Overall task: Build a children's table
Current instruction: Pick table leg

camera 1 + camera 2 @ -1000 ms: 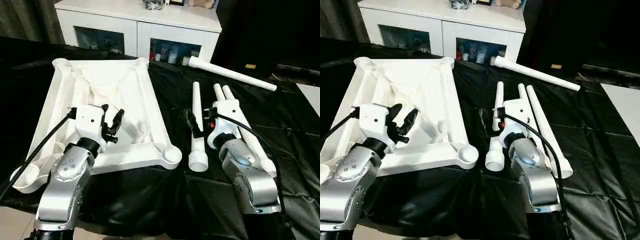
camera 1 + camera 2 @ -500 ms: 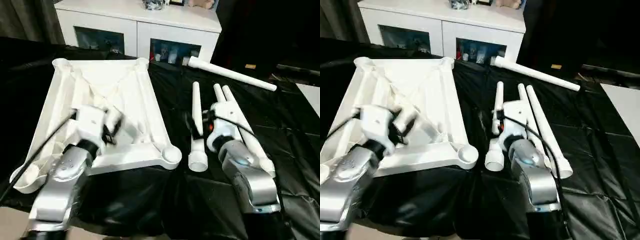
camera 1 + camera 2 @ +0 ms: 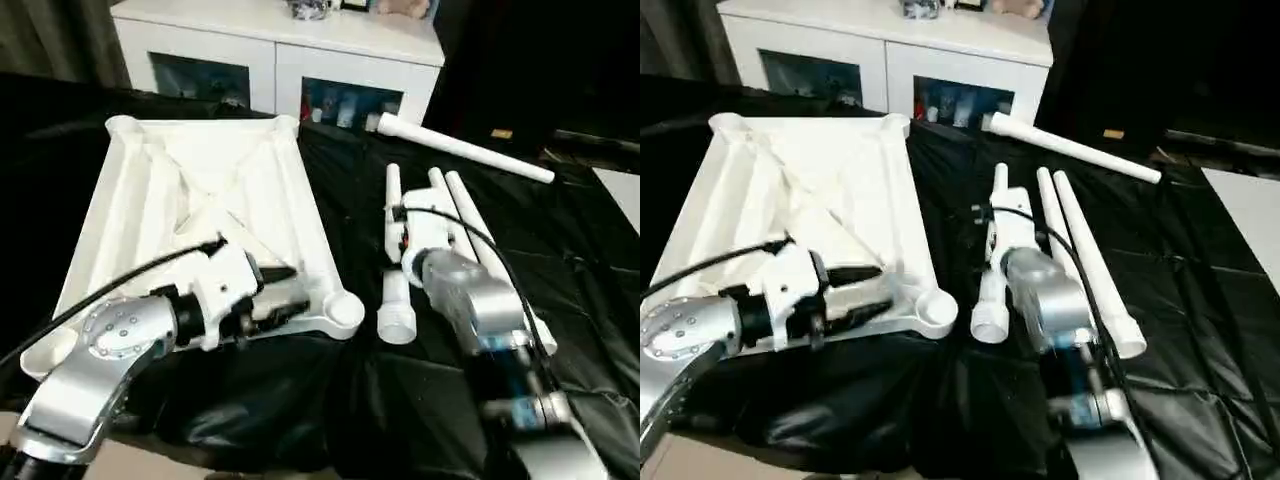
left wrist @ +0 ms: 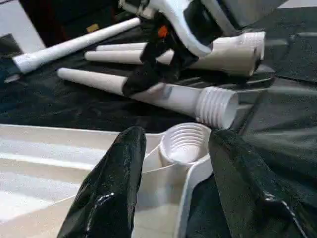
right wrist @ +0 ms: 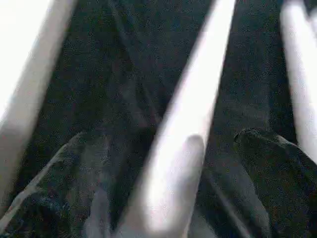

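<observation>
black cloth (image 3: 330,200) | tabletop (image 3: 200,190) (upside down) | corner socket (image 4: 185,144) empty

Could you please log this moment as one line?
right gripper: open, straddling a leg | left gripper: open, empty, facing corner socket | tabletop: upside down

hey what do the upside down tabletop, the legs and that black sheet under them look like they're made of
Tabletop: likely moulded white plastic, slightly glossy; ribbed underside, threaded corner socket.
Legs: apparently the same smooth white plastic; one leg's wide end is ridged with threads.
Black sheet: thin plastic film or coated cloth; it wrinkles and shines.
</observation>
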{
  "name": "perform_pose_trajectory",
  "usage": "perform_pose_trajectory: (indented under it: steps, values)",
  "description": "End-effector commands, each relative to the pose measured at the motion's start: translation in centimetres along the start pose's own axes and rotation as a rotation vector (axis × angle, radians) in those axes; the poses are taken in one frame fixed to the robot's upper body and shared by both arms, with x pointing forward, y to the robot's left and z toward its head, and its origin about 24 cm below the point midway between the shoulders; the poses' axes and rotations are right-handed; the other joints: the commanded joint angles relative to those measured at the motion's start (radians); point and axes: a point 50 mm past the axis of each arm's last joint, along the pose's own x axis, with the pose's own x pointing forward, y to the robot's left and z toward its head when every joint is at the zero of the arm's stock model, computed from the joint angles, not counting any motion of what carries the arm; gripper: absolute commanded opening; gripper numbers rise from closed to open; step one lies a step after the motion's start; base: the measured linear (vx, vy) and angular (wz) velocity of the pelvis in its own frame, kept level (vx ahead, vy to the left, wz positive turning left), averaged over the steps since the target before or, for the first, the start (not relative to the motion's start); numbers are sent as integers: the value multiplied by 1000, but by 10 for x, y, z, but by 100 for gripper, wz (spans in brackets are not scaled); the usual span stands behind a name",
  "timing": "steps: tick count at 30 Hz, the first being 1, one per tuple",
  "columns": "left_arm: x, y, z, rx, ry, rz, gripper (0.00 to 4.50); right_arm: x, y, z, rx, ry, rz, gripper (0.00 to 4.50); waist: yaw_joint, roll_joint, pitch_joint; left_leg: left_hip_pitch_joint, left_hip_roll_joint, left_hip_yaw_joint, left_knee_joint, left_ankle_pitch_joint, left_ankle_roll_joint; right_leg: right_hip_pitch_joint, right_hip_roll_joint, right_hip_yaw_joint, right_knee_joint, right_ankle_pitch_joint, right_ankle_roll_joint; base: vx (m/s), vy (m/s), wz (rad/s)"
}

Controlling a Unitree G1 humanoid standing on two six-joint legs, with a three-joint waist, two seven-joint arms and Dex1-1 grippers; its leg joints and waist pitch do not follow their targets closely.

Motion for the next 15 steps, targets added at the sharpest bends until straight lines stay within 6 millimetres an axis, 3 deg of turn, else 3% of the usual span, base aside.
perform_pose_trajectory:
  steps: [1, 8, 15]
  values:
    - [2, -2, 9, 28, -13, -32, 239, 1, -3, -8, 24, 92, -2, 450, -6, 13, -57, 6, 14, -1, -70, -160, -68, 47, -62, 56, -74, -125, -93, 0, 0, 0]
    - [0, -2, 10, 43, -2, -43, 239, 1, 5, -20, 123, 199, 95, 450, -5, 15, -56, 9, 16, -1, -71, -176, -71, 43, -64, 56, -77, -160, -89, 0, 0, 0]
    - [0, -2, 13, 61, -1, -52, 247, -2, 1, -27, 180, 282, 135, 376, -3, 15, -56, 11, 17, -2, -72, -180, -78, 43, -64, 56, -79, -168, -89, 0, 0, 0]
